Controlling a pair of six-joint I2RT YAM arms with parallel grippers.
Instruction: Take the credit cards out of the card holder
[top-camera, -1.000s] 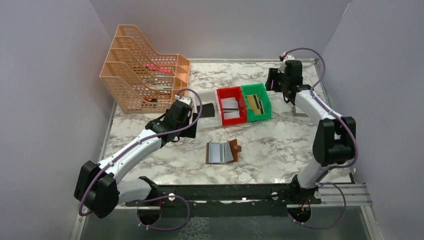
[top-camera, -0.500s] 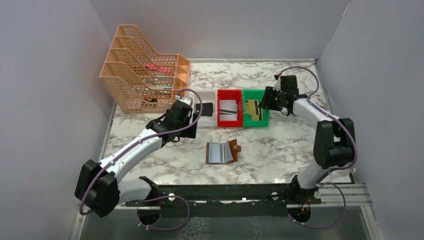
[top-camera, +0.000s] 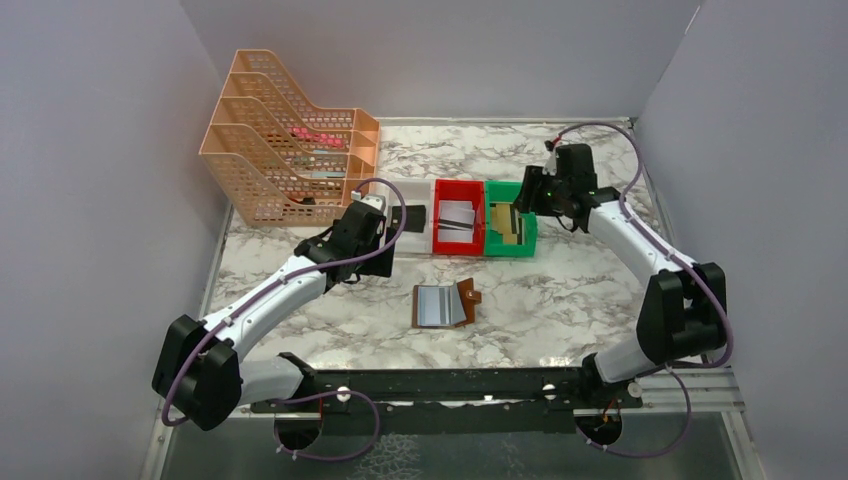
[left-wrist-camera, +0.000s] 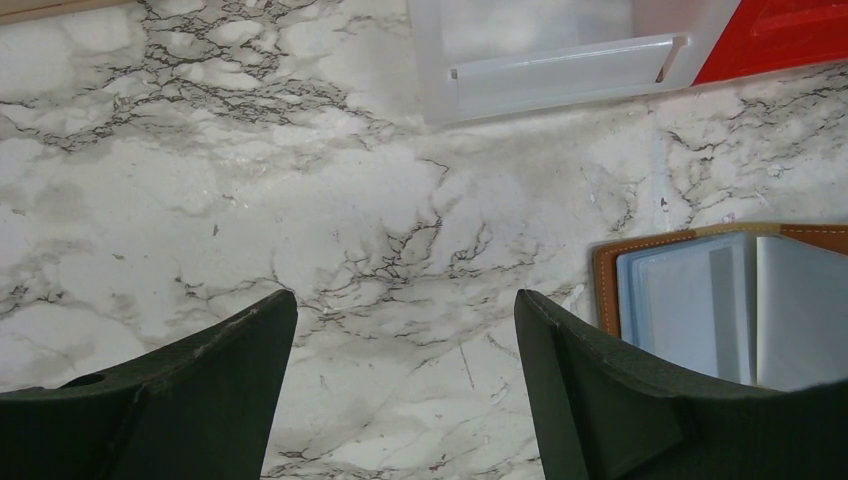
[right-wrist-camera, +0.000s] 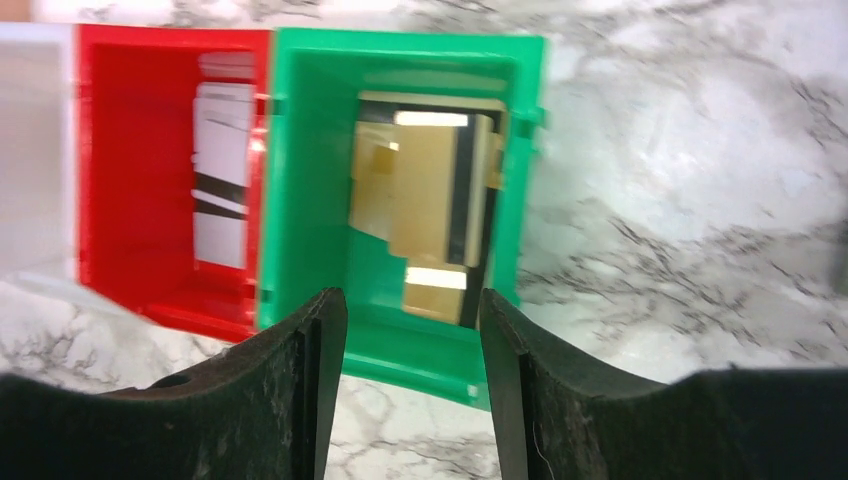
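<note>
The card holder lies open in the middle of the table, brown with pale blue sleeves facing up. Gold credit cards lie in the green bin. White cards with dark stripes lie in the red bin. A black card rests in the white bin. My right gripper hovers open by the green bin with nothing between its fingers. Open and empty, my left gripper hangs over bare marble to the left of the holder.
An orange mesh file rack stands at the back left. The white bin's front wall and the red bin form a row with the green one behind the holder. Walls close in on both sides of the table.
My right arm swung from the back right corner leftward and down to the green bin, its jaws narrowing a little. The left arm and the card holder stayed put.
</note>
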